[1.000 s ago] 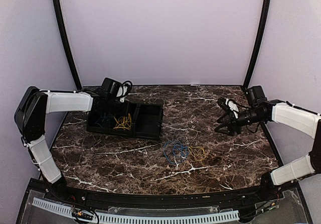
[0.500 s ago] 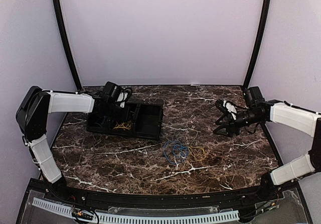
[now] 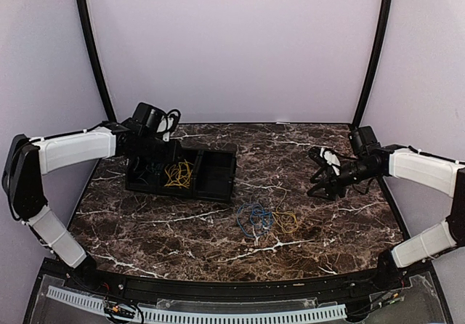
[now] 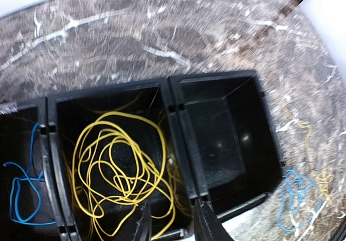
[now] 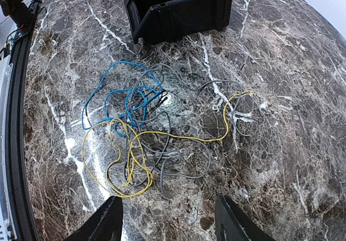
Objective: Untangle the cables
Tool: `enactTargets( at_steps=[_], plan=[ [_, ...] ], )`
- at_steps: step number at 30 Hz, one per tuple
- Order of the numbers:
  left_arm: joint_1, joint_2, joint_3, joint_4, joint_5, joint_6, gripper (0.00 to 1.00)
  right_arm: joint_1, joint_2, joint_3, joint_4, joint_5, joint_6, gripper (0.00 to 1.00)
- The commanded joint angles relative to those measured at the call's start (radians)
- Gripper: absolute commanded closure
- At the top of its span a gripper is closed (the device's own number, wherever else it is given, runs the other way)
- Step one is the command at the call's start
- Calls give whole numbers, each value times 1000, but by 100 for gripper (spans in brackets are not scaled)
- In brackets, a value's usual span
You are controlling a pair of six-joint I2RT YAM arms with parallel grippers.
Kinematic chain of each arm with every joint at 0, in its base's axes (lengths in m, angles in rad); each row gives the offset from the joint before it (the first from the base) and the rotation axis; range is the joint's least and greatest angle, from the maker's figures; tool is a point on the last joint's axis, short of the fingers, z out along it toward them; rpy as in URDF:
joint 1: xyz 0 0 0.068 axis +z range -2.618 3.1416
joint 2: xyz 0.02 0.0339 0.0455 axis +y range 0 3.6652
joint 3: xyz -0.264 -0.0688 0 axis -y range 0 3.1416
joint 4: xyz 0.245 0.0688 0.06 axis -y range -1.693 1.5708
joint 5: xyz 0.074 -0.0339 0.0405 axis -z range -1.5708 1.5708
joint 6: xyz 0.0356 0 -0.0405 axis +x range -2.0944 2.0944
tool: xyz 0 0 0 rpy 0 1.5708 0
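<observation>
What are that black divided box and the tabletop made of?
The black box looks like moulded plastic: thin walls, dull sheen. The tabletop looks like polished brown marble, white-veined and glossy, though possibly printed laminate.

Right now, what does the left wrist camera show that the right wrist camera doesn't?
Only left wrist: a yellow coil in the middle compartment of the black bin, and a blue cable in the next compartment. Only right wrist: grey strands woven through the tangle. Both: the bin, the tangle and the marble table.
</observation>
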Motion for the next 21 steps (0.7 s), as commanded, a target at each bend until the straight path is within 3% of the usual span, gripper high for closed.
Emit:
enactTargets(
  at_steps=[1, 8, 11, 15, 21],
  plan=[
    [6, -135, -39, 32, 57, -1, 71, 8, -2, 1, -7, 8, -8, 40],
    [-11, -348, -199, 262, 259, 8, 69, 8, 2, 4, -11, 13, -11, 40],
    [-91, -374, -265, 352, 329, 27, 67, 10, 3, 5, -11, 17, -12, 40],
    [-262, -332, -259, 321, 252, 104, 66, 10, 1, 4, -11, 16, -11, 41],
    [-432, -182, -245, 368, 189, 98, 66, 17, 5, 6, -15, 16, -13, 44]
  ],
)
